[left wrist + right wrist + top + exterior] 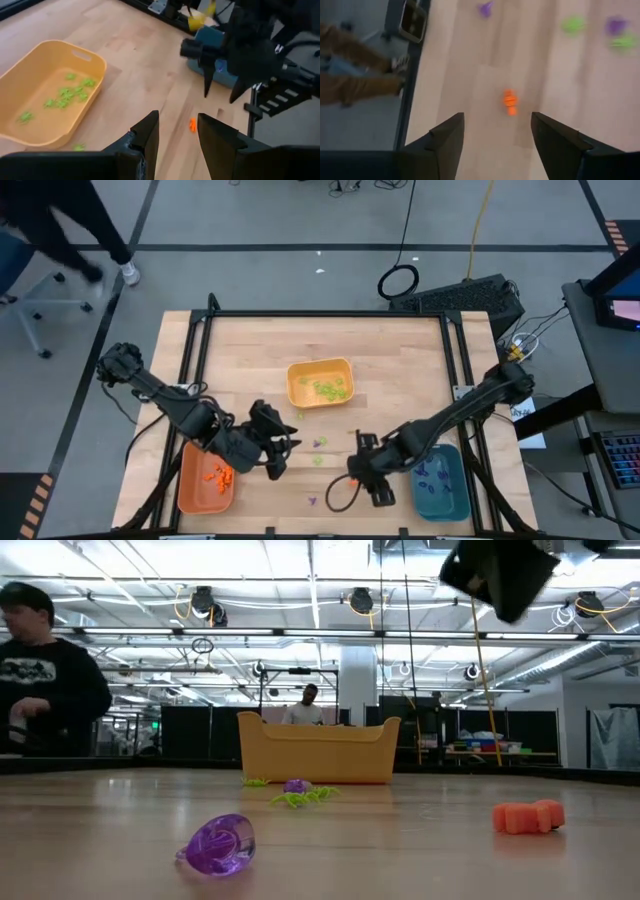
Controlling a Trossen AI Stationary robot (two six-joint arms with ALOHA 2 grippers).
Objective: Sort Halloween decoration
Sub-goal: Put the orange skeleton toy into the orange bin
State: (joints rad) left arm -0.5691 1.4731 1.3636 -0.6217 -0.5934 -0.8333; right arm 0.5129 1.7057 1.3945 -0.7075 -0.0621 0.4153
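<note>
The loose orange piece (509, 102) lies on the bare wood in the lower middle of the high view, between the two arms, and the coming move turns on how it sits against the right gripper (497, 131). In the right wrist view the piece shows just ahead of the gap between the two dark fingers, a little toward the finger (560, 145) at the frame's right, with nothing between the fingers; the jaws stand wide and empty. The piece looks slightly longer than wide, its long axis running roughly along the gripper's line of sight, so the fingers would likely close across its narrow side. The left gripper (177, 132) hovers in the lower left of the high view, just beside the orange tray (190, 490), its fingers narrowly apart and holding nothing; its wrist view shows the same orange piece (192, 125) ahead of its gap and the right gripper (220, 90) hanging above and beyond it. By my judgement the right arm is the nearer and better lined up. Other pieces lie scattered: green ones (330, 389) inside the yellow tray (296, 372), purple ones in the teal tray (455, 502), and a purple piece (218, 844) in the low view's lower left.
</note>
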